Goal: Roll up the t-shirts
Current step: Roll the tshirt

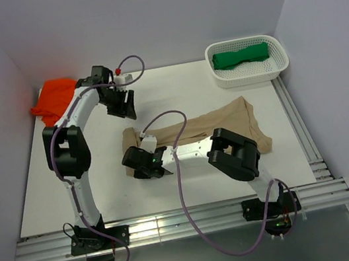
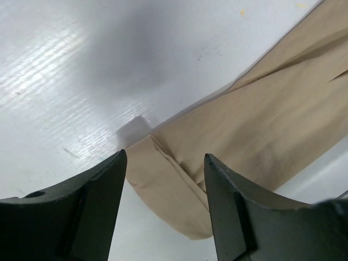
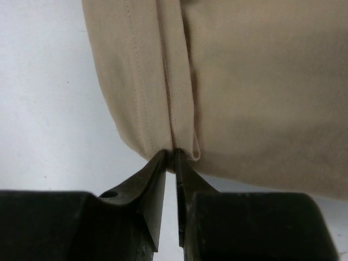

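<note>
A tan t-shirt point(image 1: 220, 123), folded into a long strip, lies across the middle of the white table. My right gripper point(image 1: 134, 160) is at the strip's near left end. In the right wrist view this gripper point(image 3: 175, 154) is shut on the hemmed edge of the tan t-shirt point(image 3: 244, 81). My left gripper point(image 1: 127, 110) hovers just beyond the strip's far left end. Seen from the left wrist, that gripper point(image 2: 166, 159) is open, and the folded corner of the tan t-shirt point(image 2: 261, 125) lies below between the fingers, untouched. An orange t-shirt point(image 1: 55, 100) lies crumpled at the far left.
A white perforated basket point(image 1: 271, 69) stands at the far right corner with a rolled green t-shirt point(image 1: 239, 56) inside. Walls close in on the left, back and right. Metal rails run along the table's near and right edges.
</note>
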Tool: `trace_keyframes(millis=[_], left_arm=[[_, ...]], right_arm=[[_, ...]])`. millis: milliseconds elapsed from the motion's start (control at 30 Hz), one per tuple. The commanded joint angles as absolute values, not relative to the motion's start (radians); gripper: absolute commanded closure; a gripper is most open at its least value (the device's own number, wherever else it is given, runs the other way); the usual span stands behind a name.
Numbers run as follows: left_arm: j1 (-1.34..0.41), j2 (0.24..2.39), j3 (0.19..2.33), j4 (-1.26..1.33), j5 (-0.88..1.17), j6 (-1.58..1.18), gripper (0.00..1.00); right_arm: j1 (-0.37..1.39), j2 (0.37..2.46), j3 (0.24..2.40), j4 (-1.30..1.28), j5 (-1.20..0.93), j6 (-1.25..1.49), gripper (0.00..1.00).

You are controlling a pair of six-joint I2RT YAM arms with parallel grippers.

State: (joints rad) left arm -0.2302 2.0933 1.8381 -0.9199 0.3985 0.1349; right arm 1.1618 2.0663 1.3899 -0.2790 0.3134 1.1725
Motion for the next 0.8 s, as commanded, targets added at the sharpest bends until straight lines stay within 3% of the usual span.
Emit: trace_keyframes(millis=[0, 467, 767], left_arm=[[-0.163, 2.056, 1.878, -0.969, 0.469, 0.130, 0.34], [-0.023, 2.086, 1.608, -0.963, 0.811, 0.256, 0.26], [-0.023, 2.148, 1.548, -0.821, 0.815, 0.121, 0.30]], right_arm=[[1.146, 2.060, 1.339, -0.270, 0.273, 1.187, 0.81], [1.137, 2.043, 1.287, -0.207, 0.241, 1.209, 0.82], [1.138, 2.005, 1.239, -0.189, 0.252, 1.232, 0.82]])
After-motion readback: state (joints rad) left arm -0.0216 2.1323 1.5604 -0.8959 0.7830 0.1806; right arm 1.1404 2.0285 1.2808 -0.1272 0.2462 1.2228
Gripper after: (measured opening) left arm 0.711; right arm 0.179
